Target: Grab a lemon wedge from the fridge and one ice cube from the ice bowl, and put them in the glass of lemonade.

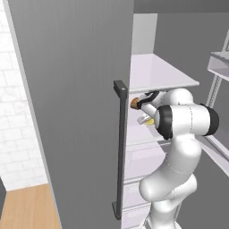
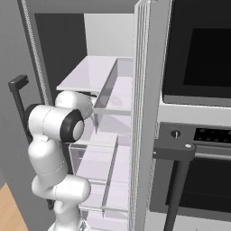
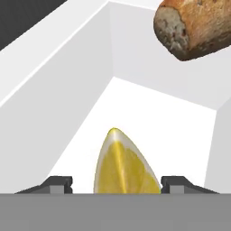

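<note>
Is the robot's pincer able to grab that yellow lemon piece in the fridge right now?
Probably yes. The lemon wedge sits right between the pincer tips, with nothing in between. The brown lump lies off to the side, out of the way.

Fridge (image 2: 149, 113) open; its right-hand door edge stands toward the camera as a pale grey slab, ribbed along the inner side. Interior pale at the back, dark grey at the side. Upper shelf (image 2: 90, 74) bare on its visible face. Door bin (image 2: 110, 97) of clear plastic hangs beside the shelf. Clear drawers (image 2: 97, 169) stacked below. Arm (image 2: 52, 131) white with dark joint rings, rising from lower left, elbow bent, forearm reaching into the fridge under the upper shelf; its far end hidden behind the elbow. Dark bar handle (image 2: 18, 97) at left. Black-fronted wall oven (image 2: 198, 117) at right, with knob (image 2: 175, 134) and dark handle (image 2: 176, 155). Strip of wooden floor (image 2: 9, 212), bottom left.
</note>
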Robot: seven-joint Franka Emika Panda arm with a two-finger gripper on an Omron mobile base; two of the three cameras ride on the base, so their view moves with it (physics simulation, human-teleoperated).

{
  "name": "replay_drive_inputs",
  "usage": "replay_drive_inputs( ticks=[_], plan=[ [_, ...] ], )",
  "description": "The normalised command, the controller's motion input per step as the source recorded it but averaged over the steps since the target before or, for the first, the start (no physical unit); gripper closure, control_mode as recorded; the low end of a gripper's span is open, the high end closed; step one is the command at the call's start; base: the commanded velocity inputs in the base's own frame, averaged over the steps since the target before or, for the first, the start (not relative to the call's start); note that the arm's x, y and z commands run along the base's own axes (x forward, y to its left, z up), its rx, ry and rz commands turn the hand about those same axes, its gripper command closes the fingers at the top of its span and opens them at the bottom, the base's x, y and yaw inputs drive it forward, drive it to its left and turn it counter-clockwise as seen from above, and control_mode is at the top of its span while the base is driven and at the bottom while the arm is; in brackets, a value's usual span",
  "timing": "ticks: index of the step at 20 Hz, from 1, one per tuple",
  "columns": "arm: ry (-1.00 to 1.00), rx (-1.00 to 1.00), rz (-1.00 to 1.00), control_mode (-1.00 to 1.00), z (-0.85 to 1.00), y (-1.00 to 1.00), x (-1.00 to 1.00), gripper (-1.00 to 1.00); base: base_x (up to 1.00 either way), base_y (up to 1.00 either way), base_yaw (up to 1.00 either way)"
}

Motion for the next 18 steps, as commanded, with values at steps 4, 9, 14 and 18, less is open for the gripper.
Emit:
replay_drive_inputs(
  ticks=[4, 9, 14, 18],
  plan=[
    [0.0, 0.0, 0.0, -1.0, 0.0, 0.0, -0.09, 1.0, 0.0, 0.0, 0.0],
    [-0.03, 0.0, 0.0, -1.0, 0.0, 0.01, -0.13, 1.0, 0.0, 0.0, 0.0],
    [-0.14, 0.0, -0.12, -1.0, 0.01, 0.28, -0.46, 1.0, 0.0, 0.0, 0.0],
    [-0.01, 0.0, -0.18, -1.0, 0.17, 0.04, -0.91, 1.0, 0.0, 0.0, 0.0]
  ],
)
